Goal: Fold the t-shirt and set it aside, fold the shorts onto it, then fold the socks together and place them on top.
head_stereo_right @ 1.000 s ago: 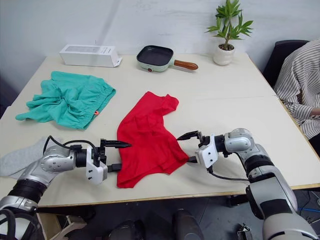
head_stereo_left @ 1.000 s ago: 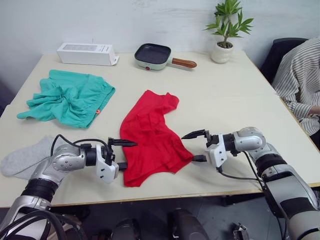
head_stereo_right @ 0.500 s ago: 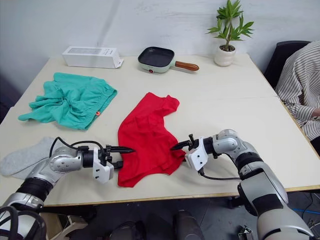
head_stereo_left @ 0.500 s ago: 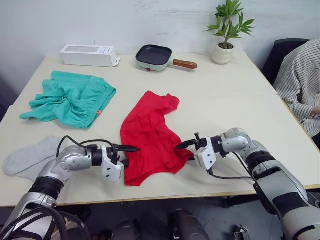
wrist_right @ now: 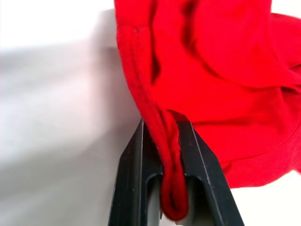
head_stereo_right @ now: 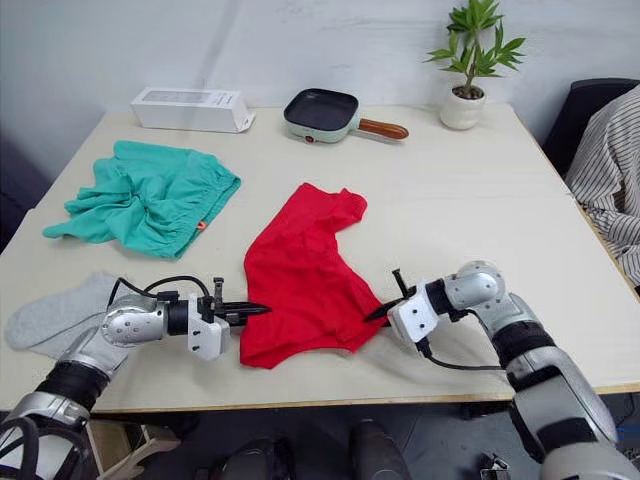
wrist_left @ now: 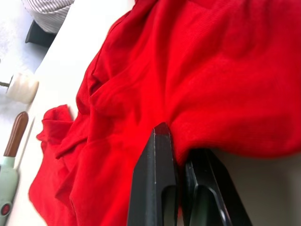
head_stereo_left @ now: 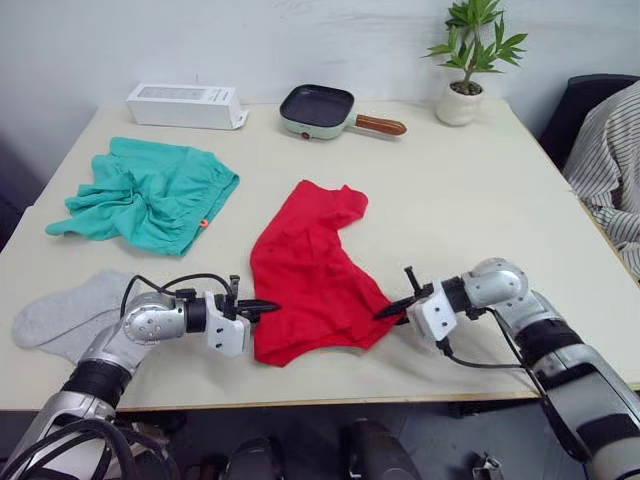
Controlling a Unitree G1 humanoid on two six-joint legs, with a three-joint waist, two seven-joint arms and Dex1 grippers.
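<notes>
The red t-shirt lies crumpled in the middle of the table, its hem toward the near edge. My left gripper is shut on the hem's left corner, and the left wrist view shows fabric pinched between its fingers. At the hem's right corner my right gripper is shut on the fabric; the right wrist view shows a fold of the seam clamped between the jaws. The teal shorts lie bunched at the far left. The grey socks rest near the left front edge, beside my left arm.
Along the far edge stand a white box, a small green pan with a wooden handle and a potted plant. A person in a striped top sits by a dark chair at the right.
Both grippers were open beside the shirt's hem a second ago. They have moved in onto its two near corners and shut on the fabric. The view has shifted a little.
</notes>
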